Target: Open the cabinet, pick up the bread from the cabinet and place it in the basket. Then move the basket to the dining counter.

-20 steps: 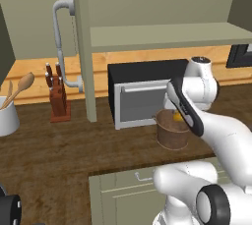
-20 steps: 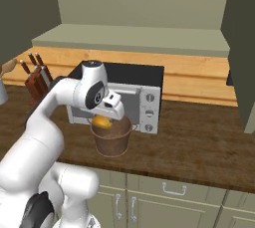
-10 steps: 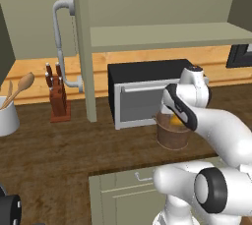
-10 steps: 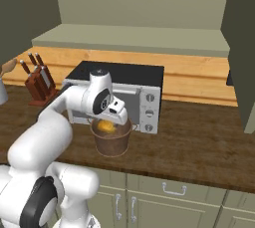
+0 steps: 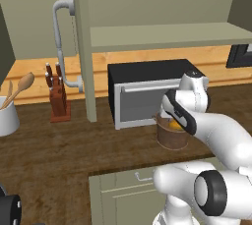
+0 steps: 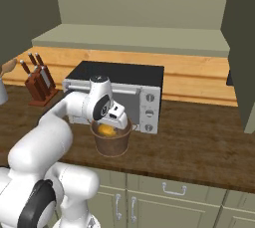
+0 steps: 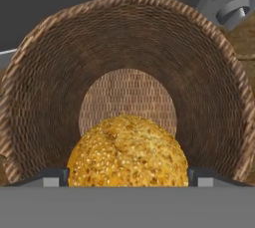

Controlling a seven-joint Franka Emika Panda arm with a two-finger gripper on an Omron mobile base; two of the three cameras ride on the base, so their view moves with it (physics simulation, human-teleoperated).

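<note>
The claw (image 6: pixel 115 122) hangs just above the mouth of the basket (image 6: pixel 112 143), its white hand tilted down over the rim, and the bread (image 6: pixel 106 130) shows as a golden patch inside the basket right beneath it. In the hand view the seeded roll (image 7: pixel 128 152) sits between the two dark fingertips (image 7: pixel 50 178), which stand wide apart at either side of it; whether they press its sides cannot be told, since the lower edge of the view hides the contact. Behind the roll the woven wall and round bottom of the basket (image 7: pixel 199 92) curve around it. From the left base view the basket (image 5: pixel 171 138) stands on the dark brown wood-grain bench (image 5: pixel 54 150), just in front of the black-topped microwave (image 5: pixel 142 96) with its grey door, and the claw (image 5: pixel 173 121) meets its rim on the side nearest the oven. The cabinet (image 5: pixel 162 35) is open above: its olive-green shelf runs across above the microwave, and a door edge with a curved grey handle (image 5: pixel 61 42) stands upright to the left. A wooden knife block (image 5: pixel 58 98) rests near that door on the bench, and a white utensil holder (image 5: pixel 7 118) with wooden spoons sits at the far left. In the right base view the knife block (image 6: pixel 40 85) stands left of the microwave (image 6: pixel 124 90), well apart from the basket.
</note>
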